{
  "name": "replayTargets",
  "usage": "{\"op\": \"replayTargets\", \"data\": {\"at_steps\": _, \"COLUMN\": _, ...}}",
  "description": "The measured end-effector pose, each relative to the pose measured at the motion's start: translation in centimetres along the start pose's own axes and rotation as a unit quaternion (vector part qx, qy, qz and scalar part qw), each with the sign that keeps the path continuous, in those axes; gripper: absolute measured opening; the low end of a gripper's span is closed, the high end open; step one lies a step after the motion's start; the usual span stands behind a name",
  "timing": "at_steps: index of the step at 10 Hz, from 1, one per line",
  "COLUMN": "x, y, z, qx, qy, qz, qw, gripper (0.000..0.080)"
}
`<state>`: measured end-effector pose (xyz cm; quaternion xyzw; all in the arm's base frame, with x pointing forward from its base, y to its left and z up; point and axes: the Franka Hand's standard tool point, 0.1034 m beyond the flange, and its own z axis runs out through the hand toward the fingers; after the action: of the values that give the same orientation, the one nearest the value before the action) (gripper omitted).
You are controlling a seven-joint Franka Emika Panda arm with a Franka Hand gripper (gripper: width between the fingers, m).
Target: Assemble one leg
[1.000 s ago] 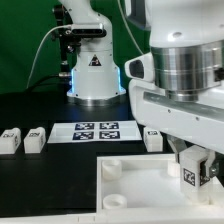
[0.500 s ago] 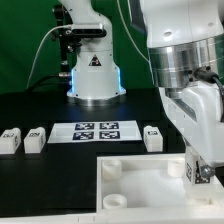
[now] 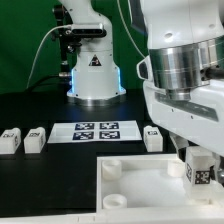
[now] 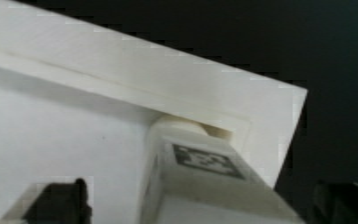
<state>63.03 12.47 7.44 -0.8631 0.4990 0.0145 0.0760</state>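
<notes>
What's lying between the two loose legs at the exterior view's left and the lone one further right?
The marker board, lying flat; the exterior view shows it.

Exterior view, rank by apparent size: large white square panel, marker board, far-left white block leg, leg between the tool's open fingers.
1. Large white square panel.
2. Marker board.
3. White block leg between the tool's open fingers and far-left white block leg: unranked; the one between the fingers looks slightly larger, perhaps only because it is nearer.

1. Big white panel (image 3: pixel 150 183) with round corner sockets, sitting right under the claw (image 3: pixel 200 168).
2. Marker board (image 3: pixel 97 131) lying flat, well away from the claw toward the exterior view's left.
3. Black table (image 3: pixel 50 178) below it, green backdrop (image 3: pixel 15 40) way behind.
</notes>
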Motion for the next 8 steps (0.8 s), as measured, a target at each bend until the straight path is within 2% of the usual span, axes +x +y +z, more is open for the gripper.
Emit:
{"op": "replayTargets", "data": {"at_steps": 2, "x": 0.21, "y": -0.01, "z": 0.07, "qx": 0.002, "qy": 0.002, "qz": -0.098, "qw": 0.995, "gripper": 0.0644}}
{"op": "replayTargets", "data": {"at_steps": 3, "x": 0.28, "y": 0.14, "z": 0.1, "qx": -0.005, "qy": 0.003, "qz": -0.158, "qw": 0.987, "gripper": 0.0649}}
{"op": "replayTargets", "data": {"at_steps": 4, "x": 0.72, "y": 0.5, "z": 0.13, "qx": -0.034, "qy": 0.006, "qz": -0.282, "qw": 0.959, "gripper": 0.0649}}
{"op": "replayTargets", "data": {"at_steps": 6, "x": 0.84, "y": 0.22, "z": 0.08, "qx": -0.043, "qy": 0.007, "qz": -0.448, "qw": 0.893, "gripper": 0.0649}}
{"op": "replayTargets", "data": {"at_steps": 7, "x": 0.87, "y": 0.22, "z": 0.07, "qx": -0.044, "qy": 0.006, "qz": -0.487, "qw": 0.872, "gripper": 0.0649}}
{"op": "replayTargets", "data": {"at_steps": 8, "x": 0.88, "y": 0.24, "z": 0.1, "qx": -0.044, "qy": 0.005, "qz": -0.487, "qw": 0.872, "gripper": 0.064}}
